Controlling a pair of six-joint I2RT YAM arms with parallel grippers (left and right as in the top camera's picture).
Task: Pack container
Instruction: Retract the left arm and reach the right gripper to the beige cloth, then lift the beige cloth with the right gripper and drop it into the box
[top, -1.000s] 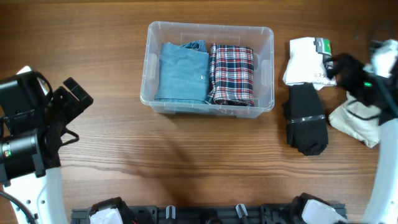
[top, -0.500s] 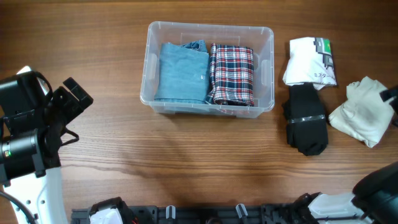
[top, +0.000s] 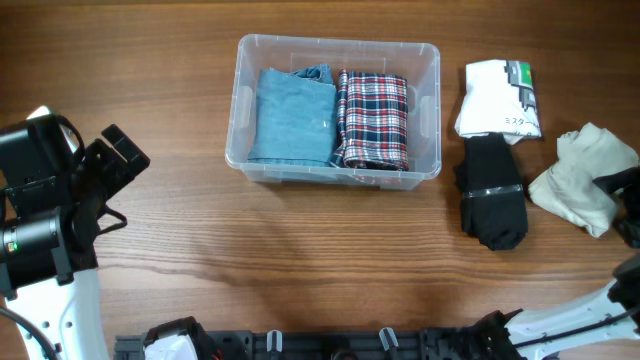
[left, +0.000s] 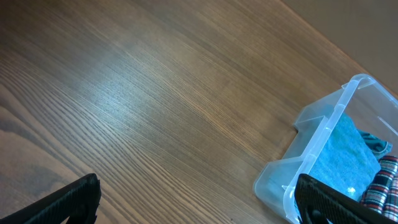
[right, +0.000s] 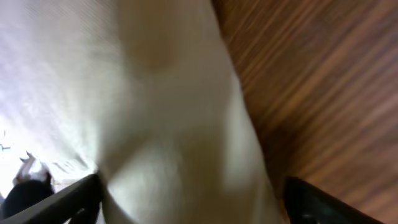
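Note:
The clear plastic container (top: 432, 70) stands at the table's back centre and holds a folded blue cloth (top: 290, 115) and a folded plaid cloth (top: 374, 118). Its corner shows at the right of the left wrist view (left: 311, 149). My left gripper (top: 113, 165) is open and empty, well left of the container, over bare wood (left: 199, 208). My right gripper (top: 618, 195) is at the right edge, over a beige cloth (top: 575, 180). Its jaws (right: 193, 202) are wide open with the beige cloth (right: 168, 112) filling the space between them.
A white packaged garment (top: 498, 98) lies right of the container. A black folded cloth (top: 492, 195) lies just in front of it, touching the beige cloth's left side. The table is brown wood (top: 300, 260).
My right arm has swung from over the white package out to the right edge and now sits low at the beige cloth. The left arm has not moved.

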